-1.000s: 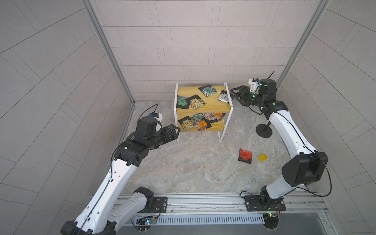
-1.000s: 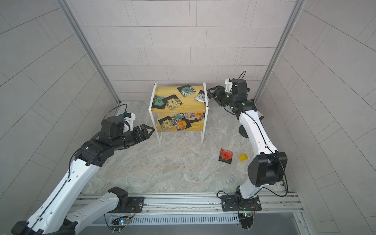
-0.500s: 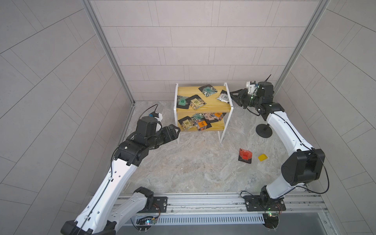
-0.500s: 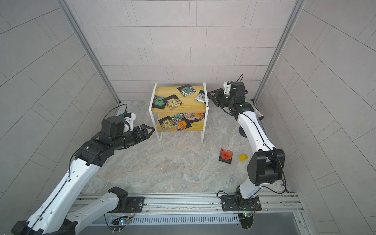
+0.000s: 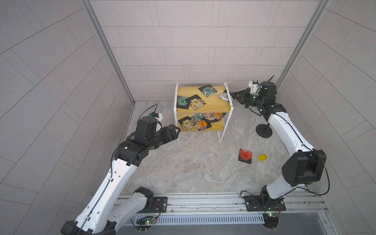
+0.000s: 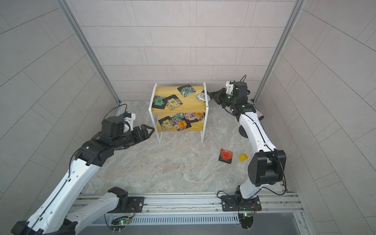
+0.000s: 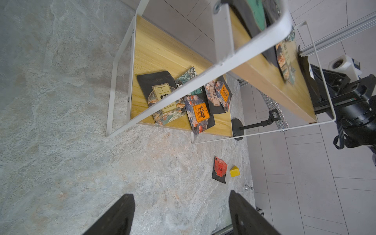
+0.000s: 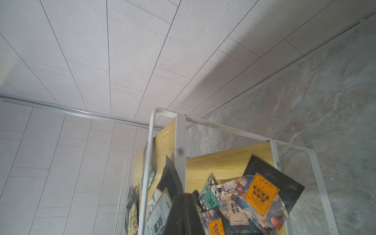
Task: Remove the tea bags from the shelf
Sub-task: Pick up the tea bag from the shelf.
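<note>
Clearing barely started: shelf (image 5: 215,102), frame centre, holds nearly all tea bags (image 5: 202,123) across both boards. Left gripper (image 5: 177,130) spread, empty, hovers left of the lower board. Right gripper (image 5: 233,95) pressed shut, apparently pinching the white-label tea bag (image 5: 223,95) at the top board's right edge. Only one red tea bag (image 5: 245,155) lies on the table (image 5: 183,166), lower right of frame.

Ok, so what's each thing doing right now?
left gripper, open, holding nothing.
right gripper, shut on the white tea bag at the shelf's edge.
red tea bag, lying off the shelf on the table.
teal tea bag, flat on the shelf's top.
lower tea bags, overlapping on its bottom tier.
</note>
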